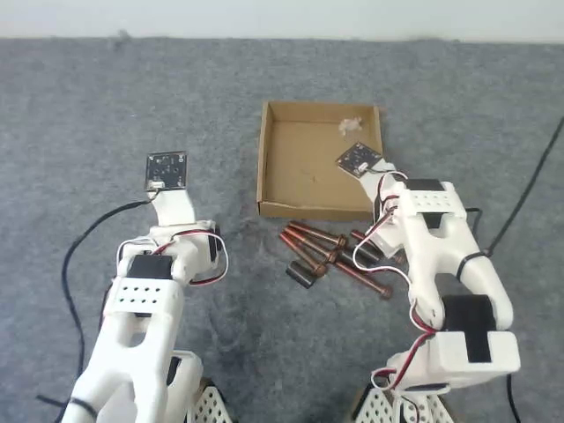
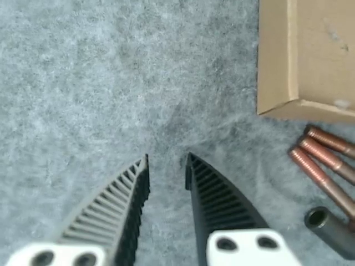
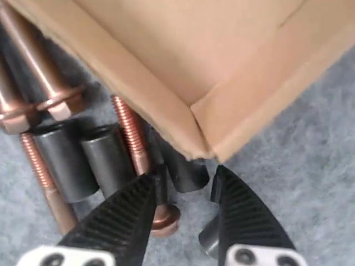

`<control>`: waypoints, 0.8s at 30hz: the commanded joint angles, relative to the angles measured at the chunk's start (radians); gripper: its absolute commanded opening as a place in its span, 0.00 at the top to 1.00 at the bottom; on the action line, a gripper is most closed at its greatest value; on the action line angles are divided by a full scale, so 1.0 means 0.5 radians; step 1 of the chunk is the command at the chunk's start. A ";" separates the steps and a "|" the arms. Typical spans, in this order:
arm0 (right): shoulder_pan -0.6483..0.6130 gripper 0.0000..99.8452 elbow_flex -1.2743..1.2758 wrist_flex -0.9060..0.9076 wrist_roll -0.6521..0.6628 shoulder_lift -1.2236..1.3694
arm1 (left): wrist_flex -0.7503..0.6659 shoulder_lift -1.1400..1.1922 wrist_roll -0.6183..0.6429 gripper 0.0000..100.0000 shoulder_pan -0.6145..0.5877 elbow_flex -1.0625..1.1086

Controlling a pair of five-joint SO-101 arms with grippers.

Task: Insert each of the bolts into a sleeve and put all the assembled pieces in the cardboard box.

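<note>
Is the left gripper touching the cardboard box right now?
Apart. In the left wrist view, a stretch of grey carpet separates the left gripper from the cardboard box corner; the open jaws hold nothing.

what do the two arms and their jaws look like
The left arm and right arm are white plastic shells with black motor blocks and red, white and black wires looping at the joints. Each wrist carries a small square camera board. The jaws are black, ribbed wedges tapering to points, on white mounts with screw holes.
</note>
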 commanded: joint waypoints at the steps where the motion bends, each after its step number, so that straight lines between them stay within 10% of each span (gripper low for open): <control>1: -0.002 0.86 -0.021 0.035 0.061 0.005 | -0.037 -0.009 -0.080 0.89 0.003 -0.017; 24: -0.133 1.00 -0.021 0.011 0.037 0.026 | -0.040 -0.009 -0.083 0.89 -0.006 -0.017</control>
